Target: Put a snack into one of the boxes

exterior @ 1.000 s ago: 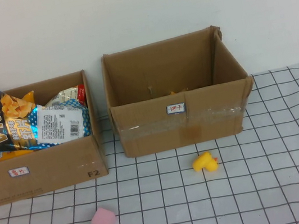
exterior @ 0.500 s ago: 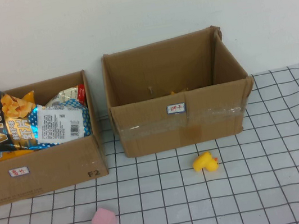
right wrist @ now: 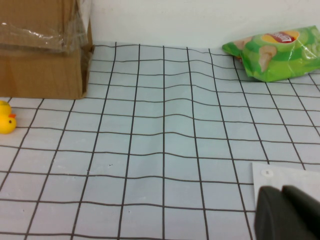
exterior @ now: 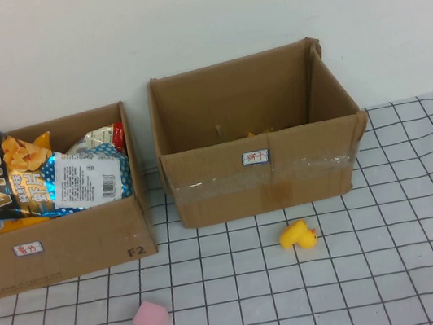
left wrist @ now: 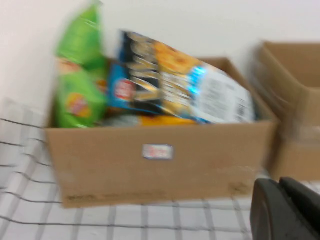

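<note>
Meanwhile, both tools are sitting closed and empty: the left tool (left wrist: 285,210) is facing the smaller box (exterior: 55,237), which is holding snack bags (exterior: 30,180), while the right tool (right wrist: 287,212) is hanging low over the checked worktop (right wrist: 165,150) near a green chip bag (right wrist: 275,52). Beside it, the larger taped box (exterior: 264,179) is looking nearly empty, though its floor is mostly hidden.

high: raised, angled down at both boxes | left wrist: low, close, facing smaller box (left wrist: 160,160) | right wrist: low, shares larger box (right wrist: 45,50)
</note>
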